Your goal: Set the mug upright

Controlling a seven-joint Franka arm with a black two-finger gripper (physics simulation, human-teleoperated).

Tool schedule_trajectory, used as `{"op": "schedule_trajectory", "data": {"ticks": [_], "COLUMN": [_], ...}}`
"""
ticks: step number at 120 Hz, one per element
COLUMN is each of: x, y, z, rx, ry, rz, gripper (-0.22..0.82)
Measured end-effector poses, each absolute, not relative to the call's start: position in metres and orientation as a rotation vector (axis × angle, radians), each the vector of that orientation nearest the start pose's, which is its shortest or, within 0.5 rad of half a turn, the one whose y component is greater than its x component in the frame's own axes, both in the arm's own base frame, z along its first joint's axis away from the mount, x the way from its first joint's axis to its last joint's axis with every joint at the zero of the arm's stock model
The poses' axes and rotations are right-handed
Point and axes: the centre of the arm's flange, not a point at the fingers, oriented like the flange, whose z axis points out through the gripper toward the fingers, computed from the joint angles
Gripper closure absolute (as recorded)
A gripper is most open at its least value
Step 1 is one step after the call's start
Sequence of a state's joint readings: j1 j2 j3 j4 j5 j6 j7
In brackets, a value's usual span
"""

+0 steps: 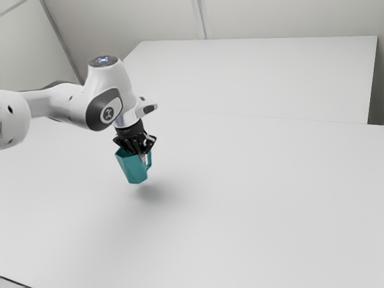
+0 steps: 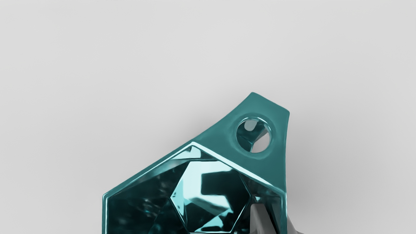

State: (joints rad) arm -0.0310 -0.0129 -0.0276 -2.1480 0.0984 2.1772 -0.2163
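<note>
- Because one wall of the mug stands between its two fingers, the black two-finger gripper [image 1: 143, 155] is closed on that wall; one grey finger [image 2: 258, 221] goes inside the cup and the other is outside.
- The teal, shiny, six-sided mug [image 1: 133, 168] hangs from this grip, with its mouth upward and its body leaning a little (so it is nearly upright, but not standing by itself).
- Its teal handle with the round hole [image 2: 271, 109] is beside the pinched wall, and no finger holds it.
- Below the mug is the plain white table [image 1: 252, 204]; a soft shadow [image 1: 157, 193] lies near the base, so I judge that the base is a little above the surface.
- The step in hand, as I judge it, is to bring the mug down upright. The next move asks to correct the lean, lower the base flat, and only then open the fingers, because an early release could tip the mug over.
</note>
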Motion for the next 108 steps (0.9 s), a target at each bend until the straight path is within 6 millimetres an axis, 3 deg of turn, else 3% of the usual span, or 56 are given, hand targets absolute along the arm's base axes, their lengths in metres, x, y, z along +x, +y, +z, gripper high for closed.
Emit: {"op": "schedule_trajectory", "data": {"ticks": [22,49,76,95,108], "x": [0.544,0.54,0.537,0.536,0.533], "y": [-0.036,-0.067,-0.057,-0.058,-0.06], "z": [0.383,0.364,0.354,0.363,0.384], "rx": [-3.068,-3.078,-3.083,-3.084,-3.085], "ry": [-0.115,-0.009,-0.028,-0.016,-0.005], "rz": [-0.062,-0.067,-0.073,-0.096,-0.145], "gripper": [0.79,0.79,0.79,0.43,0.26]}}
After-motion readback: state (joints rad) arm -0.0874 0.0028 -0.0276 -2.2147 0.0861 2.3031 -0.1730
